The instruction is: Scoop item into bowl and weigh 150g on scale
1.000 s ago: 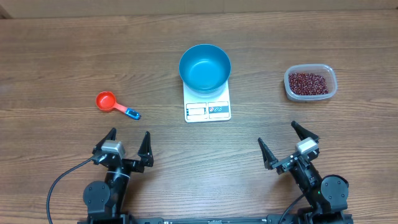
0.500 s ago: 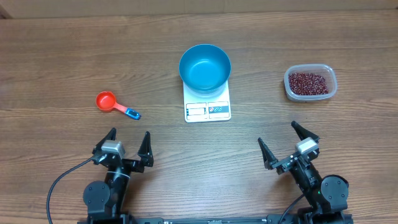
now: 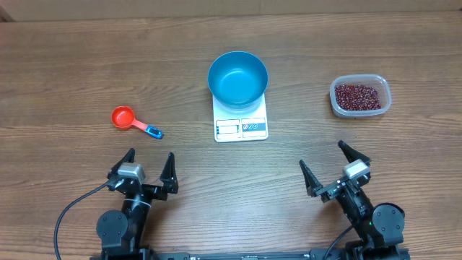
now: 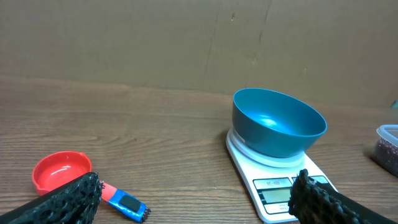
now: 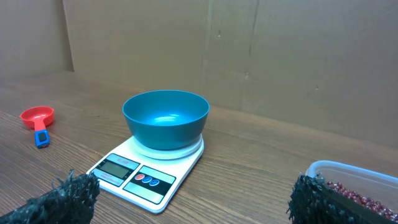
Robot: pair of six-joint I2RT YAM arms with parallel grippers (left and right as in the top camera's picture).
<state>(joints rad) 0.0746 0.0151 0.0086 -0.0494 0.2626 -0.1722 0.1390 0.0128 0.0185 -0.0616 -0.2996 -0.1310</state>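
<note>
Wood desk point(image 3: 72, 58); left tool point(image 3: 150, 153), right tool point(image 3: 323, 154) spread, empty. Beans point(image 3: 356, 97) ahead of right tool likely loose, light; grip scoop point(image 3: 136, 123) by handle.

Tabletop point(image 3: 72, 65): wood-grain, matt. Bowl point(image 4: 273, 134): smooth, glossy. Scale point(image 5: 183, 163): smooth white plastic. Tub point(image 3: 388, 97): clear plastic. Measuring scoop point(image 4: 61, 172): glossy red plastic. Cardboard wall point(image 4: 124, 37): matt.
</note>
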